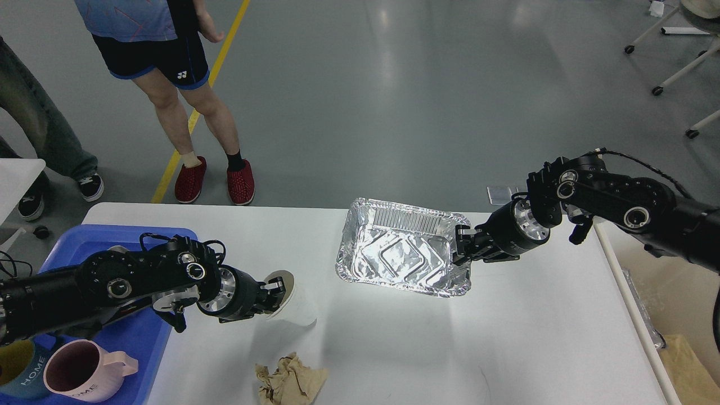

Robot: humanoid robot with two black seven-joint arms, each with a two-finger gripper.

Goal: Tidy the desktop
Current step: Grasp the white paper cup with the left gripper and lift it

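Crumpled paper [291, 381] lies unclaimed near the tray [403, 254], clamped by the right gripper [463, 243]; the cup [292, 301], pinched by the left gripper [275, 295], could tip.

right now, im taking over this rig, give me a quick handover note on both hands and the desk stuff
Left hand: closed on the rim of a white paper cup, tilted at the desktop's left side.
Right hand: gripping the right rim of the foil tray, near the desktop's far edge.
Done: two mugs sit in the blue tray on the left.
Left: cup and foil tray still to be put away; crumpled brown paper lies untouched at the near edge. A beige bin is just off the right side.
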